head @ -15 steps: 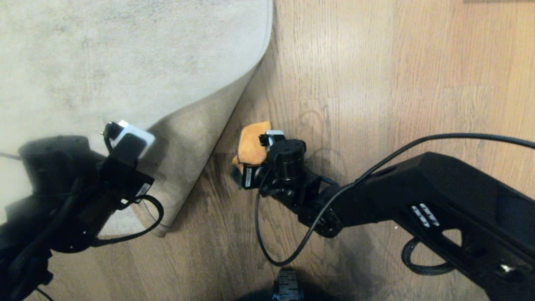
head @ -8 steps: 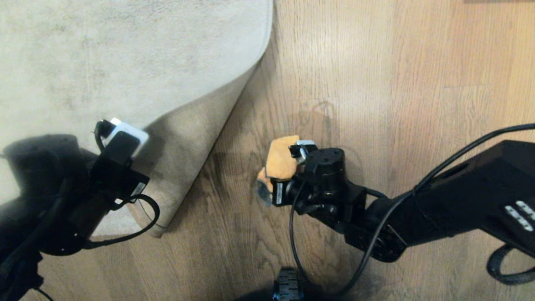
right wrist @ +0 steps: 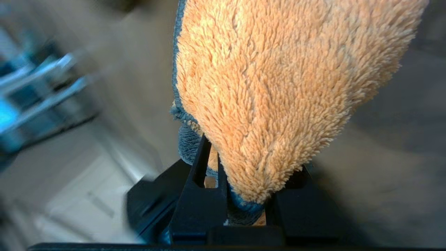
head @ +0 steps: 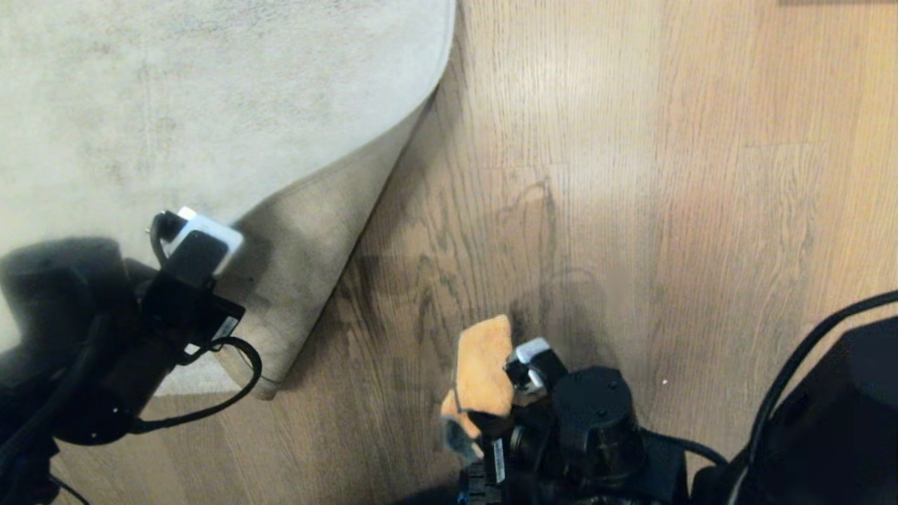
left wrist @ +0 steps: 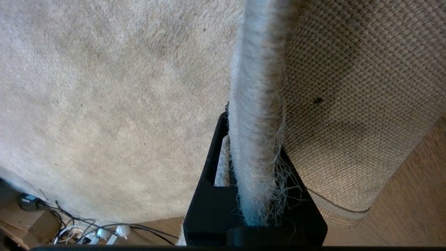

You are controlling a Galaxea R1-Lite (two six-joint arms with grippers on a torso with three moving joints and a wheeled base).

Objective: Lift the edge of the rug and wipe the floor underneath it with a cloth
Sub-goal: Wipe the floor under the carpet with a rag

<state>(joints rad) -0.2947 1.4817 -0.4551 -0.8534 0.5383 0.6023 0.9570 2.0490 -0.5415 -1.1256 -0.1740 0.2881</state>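
- Looking from the head: the left claw point(head: 210, 280) pins the rug edge point(head: 309, 280) up off the floor point(head: 631, 210).
- Left wrist: frayed pile could slip free and drop.
- Right wrist: the right claw point(right wrist: 244, 205) pinches the orange cloth point(right wrist: 278, 87) by one corner; it may pull out.

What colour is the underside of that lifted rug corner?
Tan, with a woven mesh pattern on the rug edge; the left wrist view shows it best.

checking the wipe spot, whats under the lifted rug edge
Under the rug edge, held up by the left gripper, bare floor shows in shadow. Farther under the rug is hidden.
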